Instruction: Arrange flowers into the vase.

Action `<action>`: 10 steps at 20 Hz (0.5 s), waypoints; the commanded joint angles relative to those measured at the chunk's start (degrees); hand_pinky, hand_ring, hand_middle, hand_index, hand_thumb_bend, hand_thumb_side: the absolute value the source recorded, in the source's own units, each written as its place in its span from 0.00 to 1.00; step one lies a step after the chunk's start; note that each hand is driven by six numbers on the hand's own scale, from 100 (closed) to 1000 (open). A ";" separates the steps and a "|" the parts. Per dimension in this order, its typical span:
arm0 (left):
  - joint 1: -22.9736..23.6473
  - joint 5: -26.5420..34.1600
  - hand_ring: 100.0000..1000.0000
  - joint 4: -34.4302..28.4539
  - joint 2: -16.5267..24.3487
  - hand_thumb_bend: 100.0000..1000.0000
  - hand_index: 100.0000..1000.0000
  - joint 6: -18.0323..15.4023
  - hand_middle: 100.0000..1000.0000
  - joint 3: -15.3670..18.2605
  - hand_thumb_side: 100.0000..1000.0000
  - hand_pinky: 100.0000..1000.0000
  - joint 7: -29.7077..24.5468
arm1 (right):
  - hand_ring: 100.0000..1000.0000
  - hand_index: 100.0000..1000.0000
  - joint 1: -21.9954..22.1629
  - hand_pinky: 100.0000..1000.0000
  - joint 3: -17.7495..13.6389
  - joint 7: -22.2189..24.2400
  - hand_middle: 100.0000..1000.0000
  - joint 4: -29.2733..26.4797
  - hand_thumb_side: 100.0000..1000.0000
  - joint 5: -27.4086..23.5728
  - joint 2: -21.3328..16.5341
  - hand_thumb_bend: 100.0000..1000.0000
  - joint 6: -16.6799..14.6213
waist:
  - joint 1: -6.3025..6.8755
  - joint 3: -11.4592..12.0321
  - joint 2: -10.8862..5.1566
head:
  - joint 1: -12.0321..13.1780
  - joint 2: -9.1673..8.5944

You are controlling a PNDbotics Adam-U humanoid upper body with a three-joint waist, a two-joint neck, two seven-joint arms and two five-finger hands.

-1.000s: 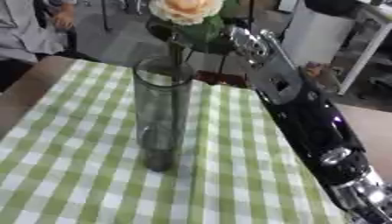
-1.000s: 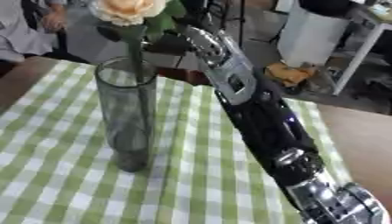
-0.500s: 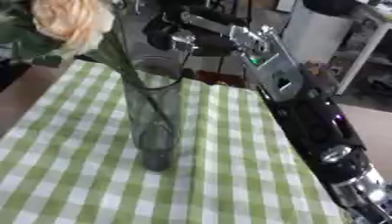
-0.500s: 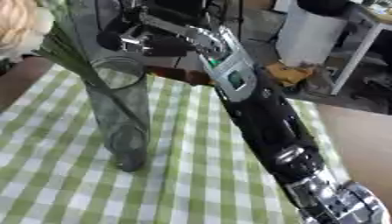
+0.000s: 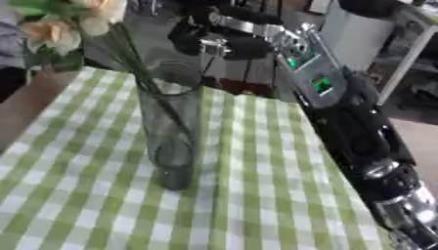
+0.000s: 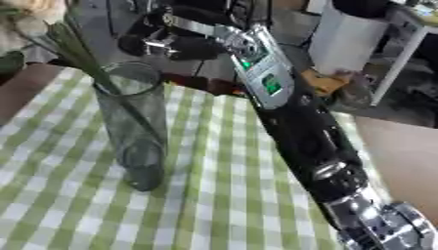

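**Flowers in vase, right hand beyond the rim**

Glass vase stands upright on the bench, on a green-and-white checked cloth. Stems sit inside it, slanting up and left; pale peach flowers lean out past the rim (blooms blurred). Right arm reaches from the lower right. Right hand hangs beyond the vase, apart from the stems; whether its fingers are curled or straight cannot be told.

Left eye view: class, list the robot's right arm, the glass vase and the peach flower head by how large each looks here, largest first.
1. Right arm, though nearness to the camera enlarges it.
2. Glass vase.
3. Peach flower head.
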 commanded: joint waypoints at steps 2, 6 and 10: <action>-0.43 -0.09 0.87 -0.81 0.03 0.00 0.91 0.01 0.90 0.23 0.83 0.54 0.12 | 0.87 0.81 -0.98 0.84 -0.20 0.84 0.73 0.03 1.00 1.01 -1.82 0.54 -0.49 | 0.41 0.09 -0.74 | 0.34 -0.49; -0.42 -0.13 0.87 -0.81 0.01 0.00 0.91 0.02 0.90 0.24 0.83 0.54 0.18 | 0.87 0.81 -1.17 0.85 -0.32 1.14 0.73 0.32 1.00 1.17 -1.52 0.54 -0.60 | 0.35 0.20 -0.55 | 0.62 -0.45; -0.37 -0.14 0.87 -0.81 0.00 0.00 0.91 0.04 0.90 0.24 0.83 0.54 0.17 | 0.88 0.81 -1.46 0.85 -0.41 1.18 0.73 0.45 1.00 1.58 -1.24 0.54 -0.70 | 0.30 0.20 -0.51 | 0.67 -0.45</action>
